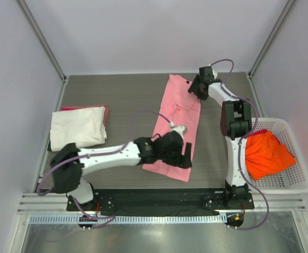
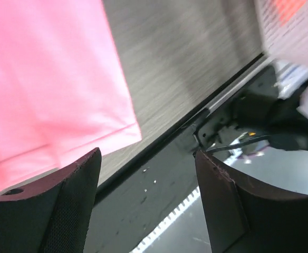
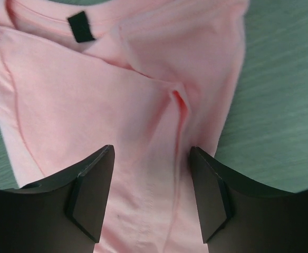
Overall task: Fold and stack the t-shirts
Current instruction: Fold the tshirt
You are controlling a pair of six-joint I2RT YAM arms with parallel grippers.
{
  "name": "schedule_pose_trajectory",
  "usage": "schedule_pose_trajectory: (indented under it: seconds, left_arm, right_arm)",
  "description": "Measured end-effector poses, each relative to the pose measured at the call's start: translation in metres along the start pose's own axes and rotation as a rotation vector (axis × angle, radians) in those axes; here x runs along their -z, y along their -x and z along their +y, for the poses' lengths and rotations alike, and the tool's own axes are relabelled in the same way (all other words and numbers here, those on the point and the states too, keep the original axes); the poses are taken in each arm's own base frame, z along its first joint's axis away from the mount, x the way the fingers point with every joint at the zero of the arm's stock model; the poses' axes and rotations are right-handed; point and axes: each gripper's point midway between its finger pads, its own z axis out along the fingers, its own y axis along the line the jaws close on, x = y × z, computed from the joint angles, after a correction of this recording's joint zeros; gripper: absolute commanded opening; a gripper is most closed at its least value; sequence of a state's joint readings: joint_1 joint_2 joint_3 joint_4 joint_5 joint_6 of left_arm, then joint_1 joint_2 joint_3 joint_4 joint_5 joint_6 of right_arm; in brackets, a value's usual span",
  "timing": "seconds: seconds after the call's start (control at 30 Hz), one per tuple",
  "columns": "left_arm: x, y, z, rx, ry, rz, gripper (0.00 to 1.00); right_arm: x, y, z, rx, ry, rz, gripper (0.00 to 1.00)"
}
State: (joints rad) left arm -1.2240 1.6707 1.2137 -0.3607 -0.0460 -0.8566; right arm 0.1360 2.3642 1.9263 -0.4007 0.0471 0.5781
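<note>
At mid-table, the pink t-shirt (image 1: 174, 126) lies as a long narrow strip, with 1 arm at each end.
Your left gripper (image 2: 148, 163) hangs parted at the hem end nearest the bases, and the cloth lies beside its fingers rather than between them. Your right gripper (image 3: 151, 153) gapes empty just above the collar end, by the dark neck label (image 3: 80, 26). That placement suits bringing 1 end over the other, likely the next fold. To the left, a cream-white t-shirt (image 1: 77, 126) sits folded on a red one (image 1: 105, 112), so the stack is begun. The orange t-shirt (image 1: 267, 153) waits in the basket (image 1: 296, 179) at right.
</note>
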Motion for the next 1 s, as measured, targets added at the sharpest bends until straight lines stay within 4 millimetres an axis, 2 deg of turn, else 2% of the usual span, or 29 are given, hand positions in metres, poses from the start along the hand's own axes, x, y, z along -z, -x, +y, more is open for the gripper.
schedule_pose_trajectory:
  seconds: [0.1,0.17,0.23,0.3,0.37,0.47,0.53,0.63,0.77,0.8,0.9,1.0]
  left_arm:
    - [0.038,0.042,0.038,0.105,-0.022,-0.093,0.73]
    - [0.051,0.065,0.074,0.176,0.008,-0.149,0.74]
    - [0.056,0.077,0.116,0.239,0.066,-0.183,0.75]
    - [0.055,0.072,0.149,0.288,0.120,-0.175,0.75]
    - [0.052,0.059,0.175,0.321,0.156,-0.144,0.75]
    - [0.049,0.035,0.206,0.380,0.197,-0.092,0.71]
    - [0.049,0.028,0.217,0.407,0.204,-0.073,0.66]
    - [0.046,0.021,0.223,0.419,0.192,-0.057,0.60]
    - [0.039,0.013,0.221,0.415,0.159,-0.035,0.48]
    - [0.038,0.010,0.221,0.414,0.151,-0.029,0.43]
    - [0.035,-0.003,0.224,0.419,0.145,-0.005,0.39]
    - [0.033,-0.019,0.226,0.428,0.142,0.028,0.39]
  right_arm:
    - [0.012,-0.004,-0.015,0.005,-0.071,-0.004,0.66]
    - [0.022,-0.005,-0.023,0.008,-0.108,-0.007,0.66]
    - [0.035,-0.001,-0.028,0.012,-0.133,-0.025,0.66]
    - [0.052,0.003,-0.030,0.021,-0.148,-0.046,0.66]
    - [0.075,0.007,-0.032,0.030,-0.157,-0.073,0.65]
    - [0.108,0.005,-0.024,0.051,-0.137,-0.097,0.60]
    - [0.126,-0.004,-0.011,0.073,-0.105,-0.099,0.57]
    - [0.144,-0.036,0.013,0.129,-0.054,-0.075,0.52]
    - [0.157,-0.104,0.042,0.223,0.005,0.007,0.44]
    - [0.160,-0.122,0.046,0.245,0.013,0.032,0.43]
    - [0.173,-0.175,0.054,0.302,0.043,0.096,0.40]
    - [0.193,-0.224,0.056,0.355,0.061,0.137,0.28]
